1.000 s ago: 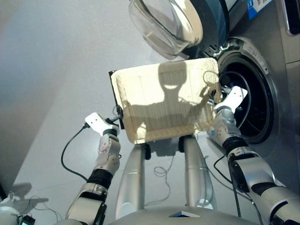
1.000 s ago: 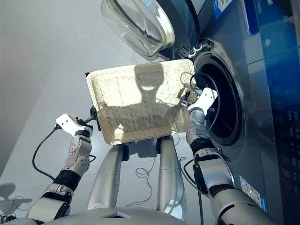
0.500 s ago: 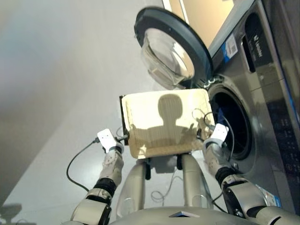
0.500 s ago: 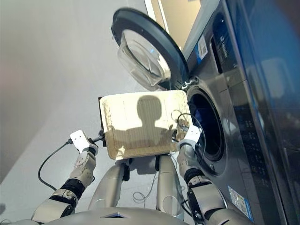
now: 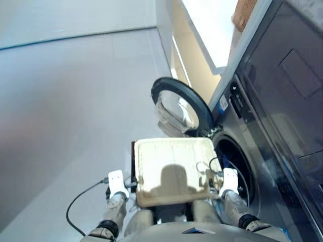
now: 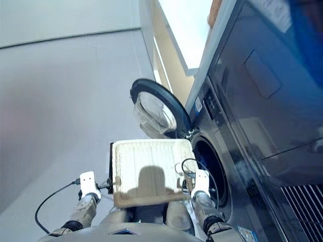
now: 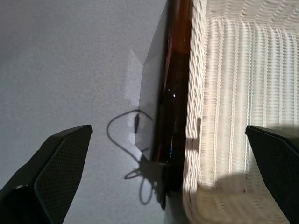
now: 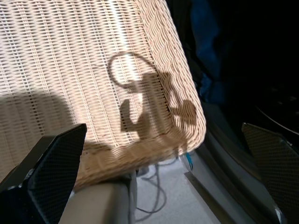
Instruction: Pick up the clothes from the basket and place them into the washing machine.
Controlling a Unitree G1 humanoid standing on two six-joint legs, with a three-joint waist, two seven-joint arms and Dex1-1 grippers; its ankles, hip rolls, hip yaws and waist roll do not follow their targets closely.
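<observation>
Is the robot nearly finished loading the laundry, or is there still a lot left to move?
It looks about finished. The basket holds no clothes, and something blue shows inside the washing machine. Both grippers, left and right, are open and hold nothing. The round door is still open; closing it may remain.

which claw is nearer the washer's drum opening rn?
Right. The right claw hangs beside the basket's right rim, next to the washing machine's dark opening. The left claw is off the basket's left edge, with the whole basket between it and the opening.
</observation>
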